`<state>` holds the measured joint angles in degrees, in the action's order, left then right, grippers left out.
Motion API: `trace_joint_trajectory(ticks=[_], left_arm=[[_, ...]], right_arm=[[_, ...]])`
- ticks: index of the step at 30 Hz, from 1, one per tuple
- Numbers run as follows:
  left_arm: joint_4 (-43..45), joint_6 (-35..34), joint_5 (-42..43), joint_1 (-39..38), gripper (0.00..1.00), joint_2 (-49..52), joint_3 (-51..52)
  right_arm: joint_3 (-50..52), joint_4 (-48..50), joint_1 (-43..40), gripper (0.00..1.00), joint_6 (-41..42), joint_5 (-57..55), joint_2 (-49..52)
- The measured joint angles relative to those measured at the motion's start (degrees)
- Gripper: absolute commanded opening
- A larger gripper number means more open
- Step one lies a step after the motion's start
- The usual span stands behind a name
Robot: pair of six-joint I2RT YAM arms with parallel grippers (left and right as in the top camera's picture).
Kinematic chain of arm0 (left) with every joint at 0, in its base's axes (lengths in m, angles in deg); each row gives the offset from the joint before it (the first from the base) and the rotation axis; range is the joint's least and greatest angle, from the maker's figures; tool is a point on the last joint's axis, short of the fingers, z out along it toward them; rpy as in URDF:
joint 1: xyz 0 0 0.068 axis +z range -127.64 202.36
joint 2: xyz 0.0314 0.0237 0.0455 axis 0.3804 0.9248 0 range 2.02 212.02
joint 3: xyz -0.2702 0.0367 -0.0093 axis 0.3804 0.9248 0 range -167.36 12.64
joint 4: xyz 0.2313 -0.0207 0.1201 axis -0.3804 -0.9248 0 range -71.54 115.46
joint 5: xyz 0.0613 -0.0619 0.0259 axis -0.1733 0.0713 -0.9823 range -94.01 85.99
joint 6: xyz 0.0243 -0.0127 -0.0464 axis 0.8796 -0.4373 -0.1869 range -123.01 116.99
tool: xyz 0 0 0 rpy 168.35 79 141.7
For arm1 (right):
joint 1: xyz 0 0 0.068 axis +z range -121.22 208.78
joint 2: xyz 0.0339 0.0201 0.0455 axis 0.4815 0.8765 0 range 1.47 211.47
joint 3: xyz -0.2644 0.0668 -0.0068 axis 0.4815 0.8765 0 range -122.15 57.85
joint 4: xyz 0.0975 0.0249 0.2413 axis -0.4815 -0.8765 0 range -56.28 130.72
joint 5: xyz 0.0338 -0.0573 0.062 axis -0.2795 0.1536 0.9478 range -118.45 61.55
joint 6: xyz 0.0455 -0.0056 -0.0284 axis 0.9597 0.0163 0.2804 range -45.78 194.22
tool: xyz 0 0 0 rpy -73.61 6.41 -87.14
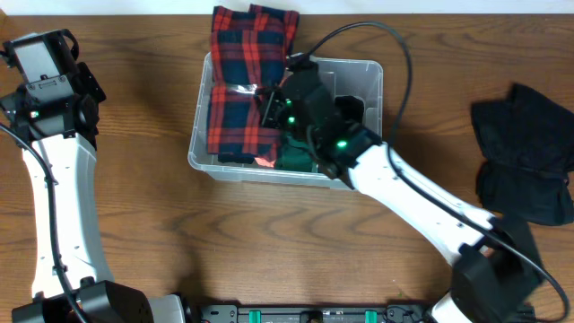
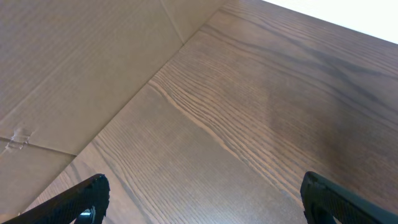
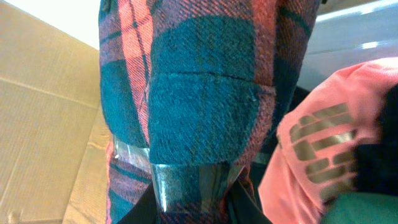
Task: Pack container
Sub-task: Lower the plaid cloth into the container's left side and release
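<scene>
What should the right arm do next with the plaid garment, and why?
Probably pull the plaid garment toward the near wall of the container: its far end hangs over the rim, and the right end effector is at the fabric.

Far rim of container (image 1: 359,65) beneath plaid cloth (image 1: 238,85); left claw (image 2: 208,202) mostly in frame.

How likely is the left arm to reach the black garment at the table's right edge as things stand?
Probably not. The left pincer is open over bare table at far left; the black garment lies far right, beyond the container and the right arm, busy with the plaid garment.
</scene>
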<state>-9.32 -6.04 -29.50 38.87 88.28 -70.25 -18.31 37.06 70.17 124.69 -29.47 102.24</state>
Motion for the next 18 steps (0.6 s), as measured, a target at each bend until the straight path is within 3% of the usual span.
trace_joint_trajectory(ticks=[7,18], left_arm=[[0.02,0.0,0.0,0.0,0.98,0.0,0.0],[0.02,0.0,0.0,0.0,0.98,0.0,0.0]], right_arm=[[0.0,1.53,0.04,0.01,2.38,0.11,5.55],[0.0,-0.39,0.11,0.01,2.97,0.15,5.75]])
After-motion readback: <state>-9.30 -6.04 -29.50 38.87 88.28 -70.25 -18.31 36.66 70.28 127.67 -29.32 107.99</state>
